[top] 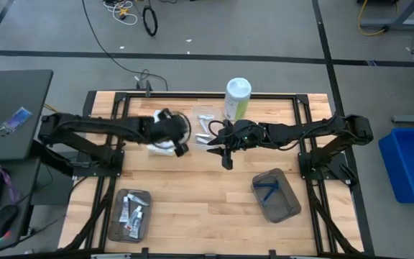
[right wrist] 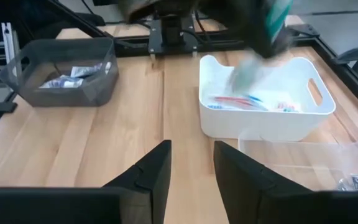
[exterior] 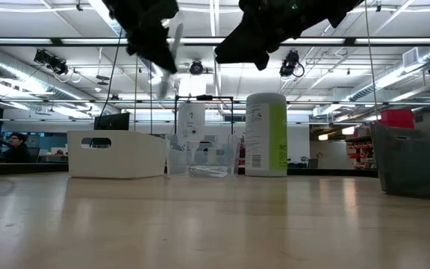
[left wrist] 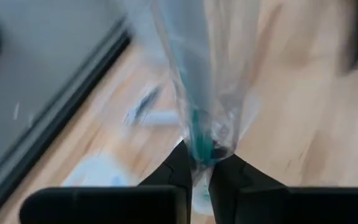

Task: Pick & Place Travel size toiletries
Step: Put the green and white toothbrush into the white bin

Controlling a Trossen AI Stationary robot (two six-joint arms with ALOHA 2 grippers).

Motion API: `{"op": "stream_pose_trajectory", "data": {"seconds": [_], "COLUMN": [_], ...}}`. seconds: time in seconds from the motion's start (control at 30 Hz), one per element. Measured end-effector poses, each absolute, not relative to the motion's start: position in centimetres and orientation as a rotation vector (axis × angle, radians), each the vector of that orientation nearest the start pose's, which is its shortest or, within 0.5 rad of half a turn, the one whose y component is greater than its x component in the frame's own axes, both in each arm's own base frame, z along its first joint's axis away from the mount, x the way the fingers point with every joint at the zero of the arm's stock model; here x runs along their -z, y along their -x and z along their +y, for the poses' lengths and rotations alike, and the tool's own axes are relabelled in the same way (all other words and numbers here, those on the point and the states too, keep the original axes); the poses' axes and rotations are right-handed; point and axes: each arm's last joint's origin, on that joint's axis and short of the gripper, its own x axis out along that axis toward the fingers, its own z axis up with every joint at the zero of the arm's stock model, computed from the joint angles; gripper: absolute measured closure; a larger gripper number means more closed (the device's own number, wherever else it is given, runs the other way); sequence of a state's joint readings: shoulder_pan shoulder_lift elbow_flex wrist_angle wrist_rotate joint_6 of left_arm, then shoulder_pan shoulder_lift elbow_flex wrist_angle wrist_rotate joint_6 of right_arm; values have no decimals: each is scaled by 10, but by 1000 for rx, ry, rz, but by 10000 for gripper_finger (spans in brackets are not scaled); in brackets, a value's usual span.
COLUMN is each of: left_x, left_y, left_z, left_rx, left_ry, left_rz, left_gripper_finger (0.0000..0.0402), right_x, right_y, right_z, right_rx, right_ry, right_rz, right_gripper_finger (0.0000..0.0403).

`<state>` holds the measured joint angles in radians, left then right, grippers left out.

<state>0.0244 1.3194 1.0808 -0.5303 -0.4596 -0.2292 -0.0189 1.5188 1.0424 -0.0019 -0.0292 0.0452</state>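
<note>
My left gripper (left wrist: 194,171) is shut on a toothbrush (left wrist: 197,93) with a teal handle in a clear wrapper. It hangs high over the white tray (top: 157,151), which holds more wrapped toothbrushes (right wrist: 247,101). In the low view the toothbrush (exterior: 172,43) shows as a pale streak beside the dark left gripper (exterior: 151,37). My right gripper (right wrist: 191,165) stands open with nothing between its fingers, above the bare wood near the table's middle (top: 226,160), right of the white tray. My left gripper pinches one end of the wrapped toothbrush (left wrist: 197,152) between its two fingertips. The toothbrush runs on away from the fingers, roughly in line with them. It is lifted clear, tilted, well above the white tray and the table.
A grey tray (top: 118,216) with small tubes sits at the near left, another grey tray (top: 287,208) with blue razors at the near right. A clear tray (right wrist: 291,152) and a tall green-and-white canister (top: 237,97) stand at the far middle. Bare wood lies between the two grey trays.
</note>
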Motion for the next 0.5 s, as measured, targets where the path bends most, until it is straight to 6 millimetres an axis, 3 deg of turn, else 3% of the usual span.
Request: {"op": "stream_pose_trajectory", "data": {"seconds": [0.17,0.5], "left_x": [-299,-252], "left_y": [-253,-230], "left_z": [48,88], "left_rx": [-639,-674], "left_ry": [187,368], "left_rz": [899,1092], "left_gripper_finger": [369,366], "right_x": [-264,-264], "right_y": [-337,-338], "right_z": [-6,-6], "right_rx": [2,2], "right_ry": [-56,-55], "right_rz": [477,472], "right_gripper_finger": [275,277]}}
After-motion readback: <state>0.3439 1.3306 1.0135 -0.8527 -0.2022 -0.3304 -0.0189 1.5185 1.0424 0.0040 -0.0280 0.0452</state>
